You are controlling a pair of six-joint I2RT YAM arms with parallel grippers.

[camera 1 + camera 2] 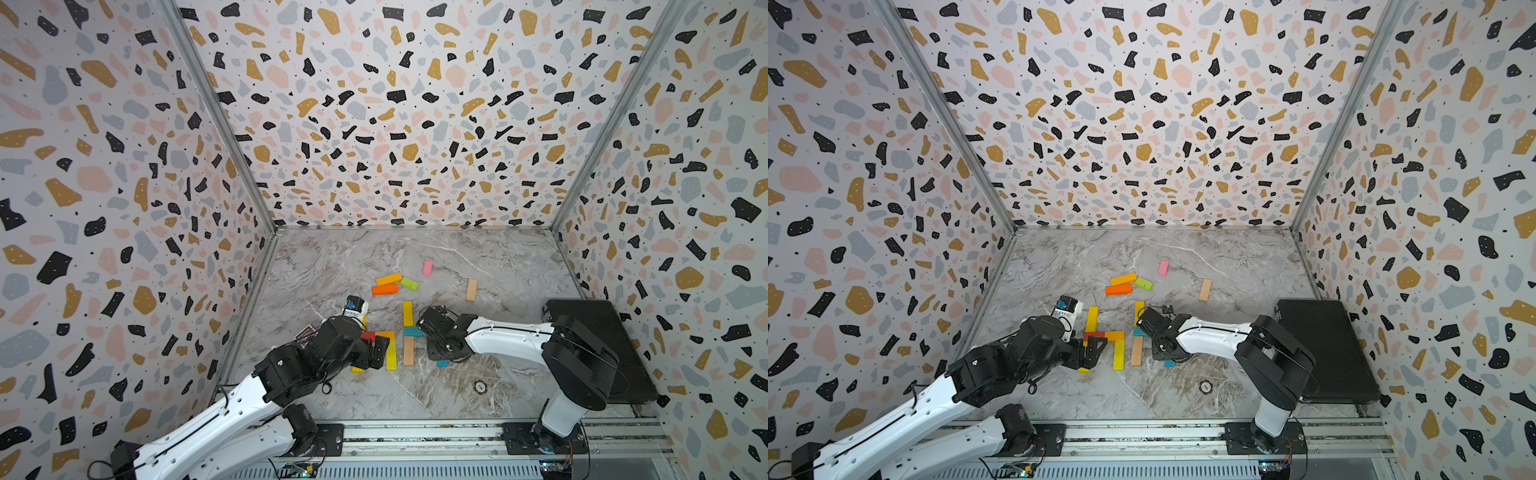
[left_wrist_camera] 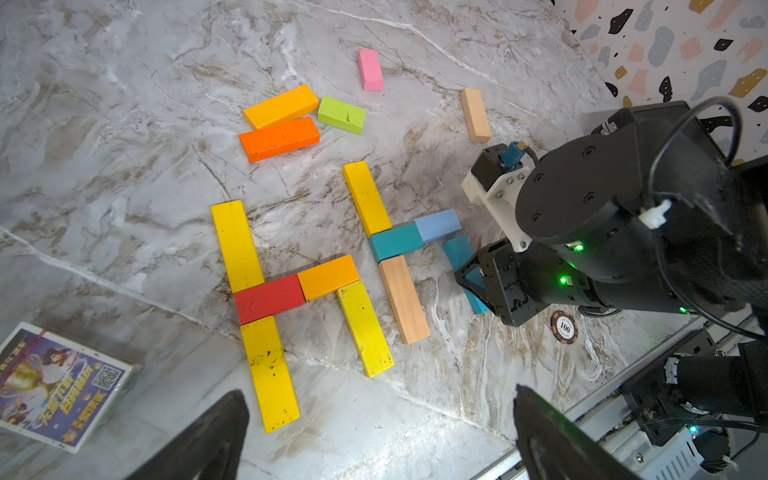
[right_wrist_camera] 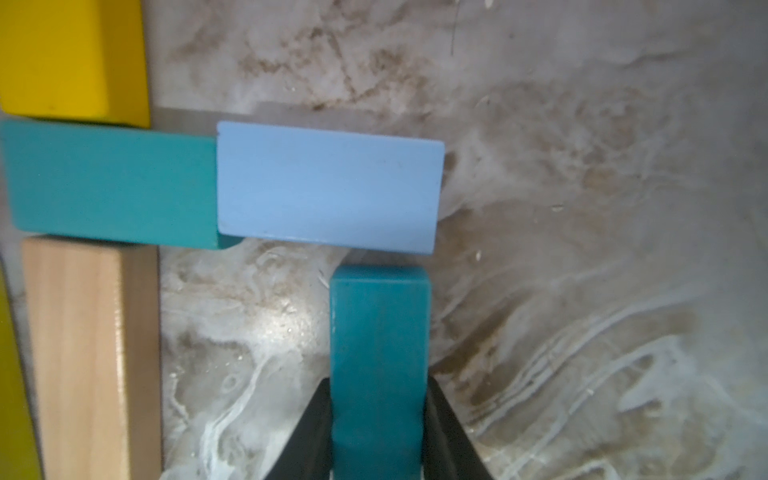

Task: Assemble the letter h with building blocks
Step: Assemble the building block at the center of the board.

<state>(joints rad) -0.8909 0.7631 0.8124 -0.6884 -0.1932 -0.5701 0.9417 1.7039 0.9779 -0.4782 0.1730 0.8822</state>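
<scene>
- Right end effector (image 3: 379, 419): closed on the dark teal bar (image 3: 380, 332), one finger on each long side, gripping around the middle of its length. It sits at lower centre of the frame in both top views.
- Dark teal bar: the piece in hand. It stands at right angles to the light blue block (image 3: 328, 187), with its free end just beside that block's long edge. Whether the two touch cannot be told, nor whether the bar already rests on the table (image 1: 457, 257).
- Letter under assembly:
  - Stem: a yellow bar (image 3: 70, 58), a teal block (image 3: 108, 183) and a plain wooden bar (image 3: 91, 353) in line.
  - Crossbar: the teal block and the light blue block, end to end.
  - Only the short leg is wanting.
- Finished letter: yellow bars (image 2: 237, 245), a red block (image 2: 270, 297) and an orange block (image 2: 328, 276). In a top view it lies just left of the letter in progress.
- Left end effector (image 2: 378, 399): jaws wide apart and empty, hovering above the finished letter.
- Spares: two orange bars (image 1: 385, 289), a green block (image 1: 409, 284), a pink block (image 1: 427, 268) and a wooden bar (image 1: 471, 289). They lie at mid-frame, well apart from the work.
- Handling note (a judgement): the step is seating the short leg.
  - Keep the bar parallel to the plain wooden bar, with its outer side flush with the light blue block's free end.
  - Butt it up gently, because the crossbar is loose and a push would skew it.
  - Lay the bar flat before releasing, then open and lift straight up without dragging.
</scene>
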